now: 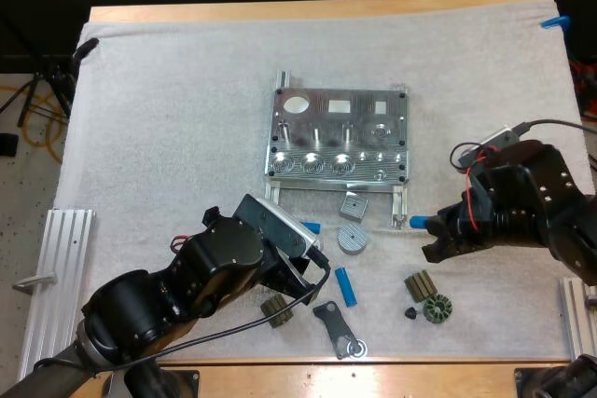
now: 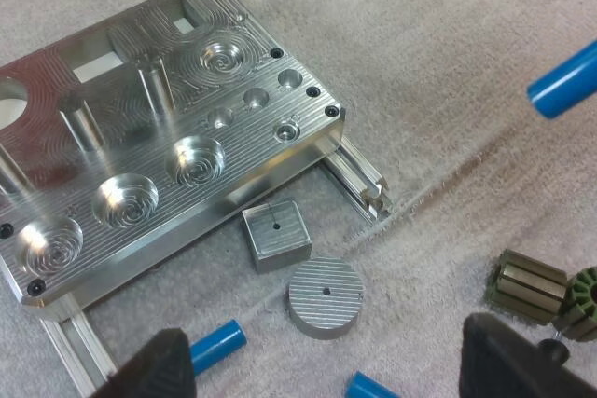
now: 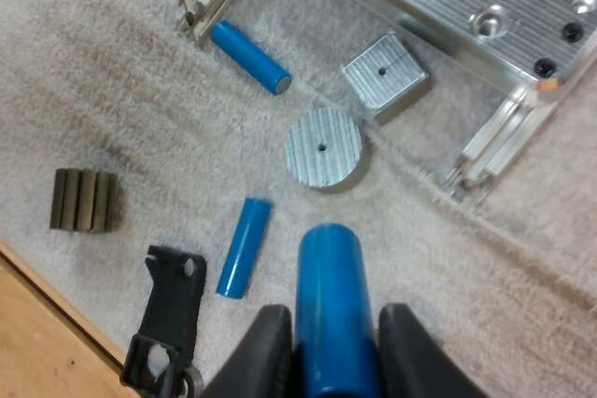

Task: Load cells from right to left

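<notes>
— Since every round pocket (image 2: 196,157) in the fixture (image 1: 340,137) looks bare, would you say loading has hardly begun?

— I'd judge so: no cell is seated yet. One cell (image 1: 419,221) is gripped in the right hand (image 1: 435,233), right of centre in the high view, just off the fixture's lower right rail. On the mat (image 1: 168,118), a second cell (image 1: 346,286) lies below centre and a third cell (image 1: 311,227) just left of the disc (image 1: 351,239).

— And the left hand (image 2: 326,375)?

— Open, fingers wide apart and holding nothing, hanging near the disc and the block (image 2: 276,235).

— What does each view add?

— The right wrist view shows both fingers pressing the held cell's sides, which the high view leaves unclear. The left wrist view shows the pocket floors close up. The high view sets both arms against the whole fixture.
</notes>
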Motion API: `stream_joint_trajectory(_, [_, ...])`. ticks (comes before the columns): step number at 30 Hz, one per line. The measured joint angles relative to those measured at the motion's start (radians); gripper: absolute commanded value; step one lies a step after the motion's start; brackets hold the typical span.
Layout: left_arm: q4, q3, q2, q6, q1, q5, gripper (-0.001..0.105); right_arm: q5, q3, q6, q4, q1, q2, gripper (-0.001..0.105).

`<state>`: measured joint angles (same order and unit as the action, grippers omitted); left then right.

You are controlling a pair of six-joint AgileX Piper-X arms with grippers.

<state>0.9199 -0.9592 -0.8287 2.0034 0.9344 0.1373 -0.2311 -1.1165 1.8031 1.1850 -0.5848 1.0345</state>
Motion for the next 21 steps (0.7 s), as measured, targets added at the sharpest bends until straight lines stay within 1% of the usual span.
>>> stream_joint_trajectory(4, [0.0, 0.0, 0.0, 0.0, 0.0, 0.009, 0.059, 0.017, -0.044, 0.012, 0.047, 0.0, 0.034, 0.012])
stream_joint_trajectory(8, [0.0, 0.0, 0.0, 0.0, 0.0, 0.063, 0.059, 0.041, -0.096, 0.048, 0.103, 0.0, 0.104, 0.012])
stream_joint_trajectory(10, [0.0, 0.0, 0.0, 0.0, 0.0, 0.085, 0.059, 0.046, -0.119, 0.052, 0.108, 0.0, 0.128, 0.012])
stream_joint_trajectory(14, [0.007, 0.0, 0.0, 0.0, -0.002, 0.134, 0.059, 0.09, -0.17, 0.085, 0.11, 0.0, 0.163, 0.012])
stream_joint_trajectory(19, [0.043, 0.0, -0.003, 0.001, -0.045, 0.143, 0.059, 0.1, -0.214, 0.1, 0.112, 0.0, 0.193, 0.012])
stream_joint_trajectory(21, [0.064, 0.0, -0.007, 0.001, -0.08, 0.126, 0.059, 0.123, -0.233, 0.127, 0.114, 0.0, 0.211, 0.012])
